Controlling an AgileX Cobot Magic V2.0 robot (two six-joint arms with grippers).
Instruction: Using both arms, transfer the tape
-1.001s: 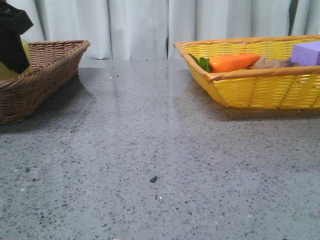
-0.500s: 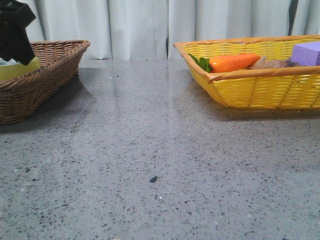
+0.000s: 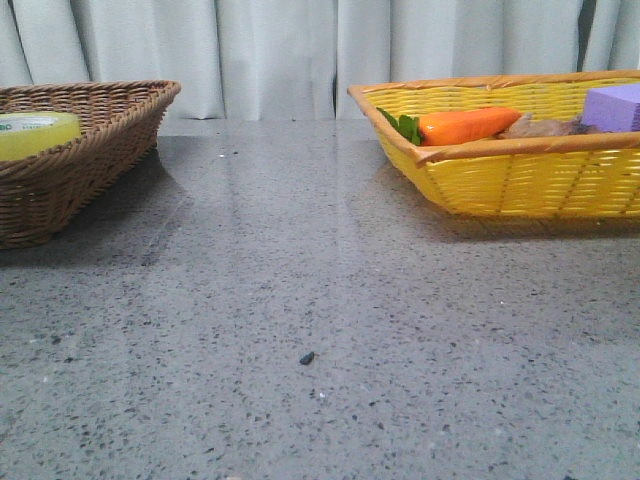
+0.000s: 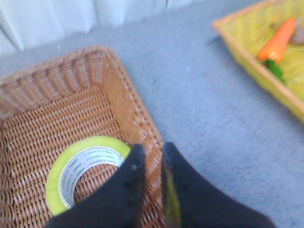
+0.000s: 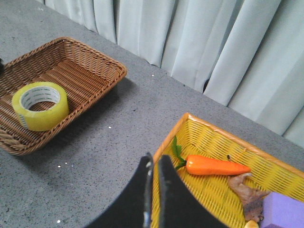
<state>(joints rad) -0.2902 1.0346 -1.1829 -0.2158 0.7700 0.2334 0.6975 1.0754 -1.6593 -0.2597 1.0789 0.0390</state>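
Note:
The tape (image 3: 35, 135), a yellow roll with a white green-printed core, lies flat in the brown wicker basket (image 3: 110, 125) at the left. It also shows in the left wrist view (image 4: 102, 143) and the right wrist view (image 5: 40, 107). My left gripper (image 4: 150, 151) is above the basket's right rim, beside the tape and apart from it, jaws together and empty. My right gripper (image 5: 155, 161) is high above the near-left rim of the yellow basket (image 5: 209, 190), jaws together and empty. Neither arm shows in the front view.
The yellow basket (image 3: 520, 175) at the right holds an orange carrot (image 3: 465, 125), a purple block (image 3: 612, 105) and a brownish object (image 5: 247, 192). Grey speckled tabletop (image 3: 320, 300) lies between the baskets. White curtains hang behind.
My left gripper has lifted up and out of the front view. The tape it was over now lies free in the brown basket.

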